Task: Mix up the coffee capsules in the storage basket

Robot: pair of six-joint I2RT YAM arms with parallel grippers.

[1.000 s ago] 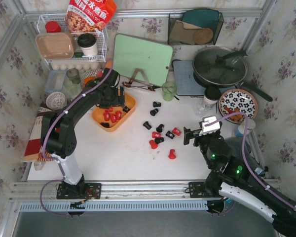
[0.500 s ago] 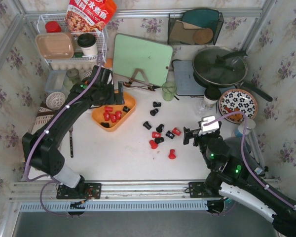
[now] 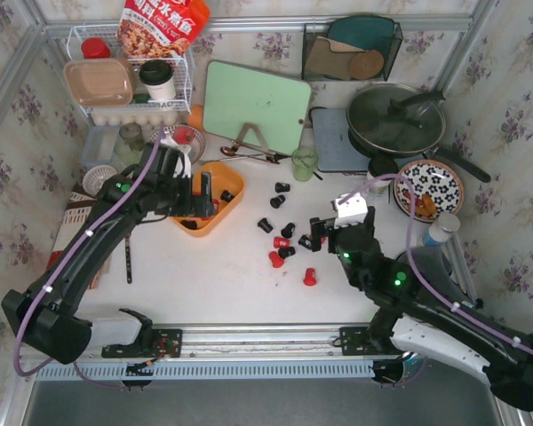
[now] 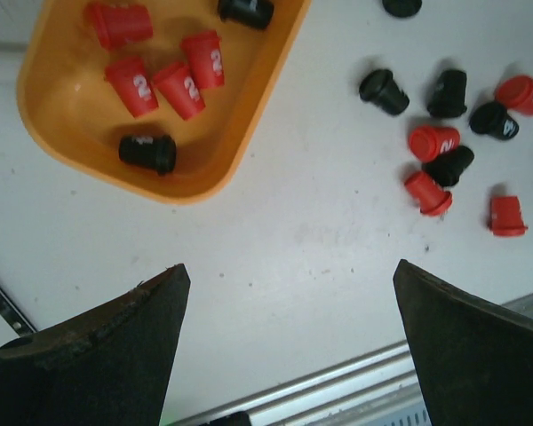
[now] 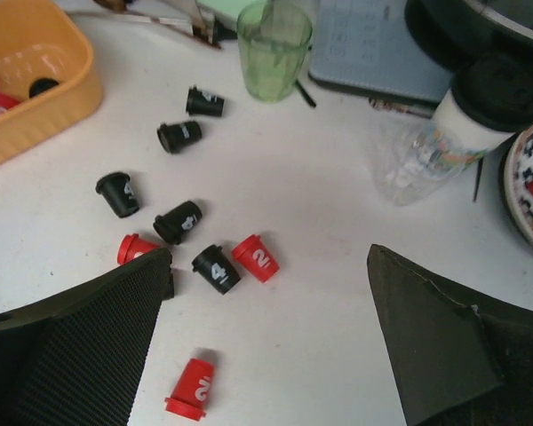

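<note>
1. The basket (image 3: 234, 183) sits on the worktop (image 3: 222, 275), left of centre in the top view. In the left wrist view it fills the upper left corner.
2. Inside it lie four red capsules (image 4: 179, 89) close together and two black ones. One black one is near the lower rim and the other is cut off by the frame's top edge.
3. More capsules lie loose on the worktop right of the basket, around the middle of the top view. They are a mix of red and black, several bunched together, with one red one apart and lower down.
4. The left fingers (image 3: 204, 195) overlap the basket in the top view, spread wide and holding nothing.
5. The right fingers (image 3: 313, 238) hang at the right side of the loose cluster, likewise spread and empty. In the right wrist view a red and a black capsule show just beside each other in the gap.
6. A green cup (image 5: 274, 44) stands at the top centre of the right wrist view.
</note>
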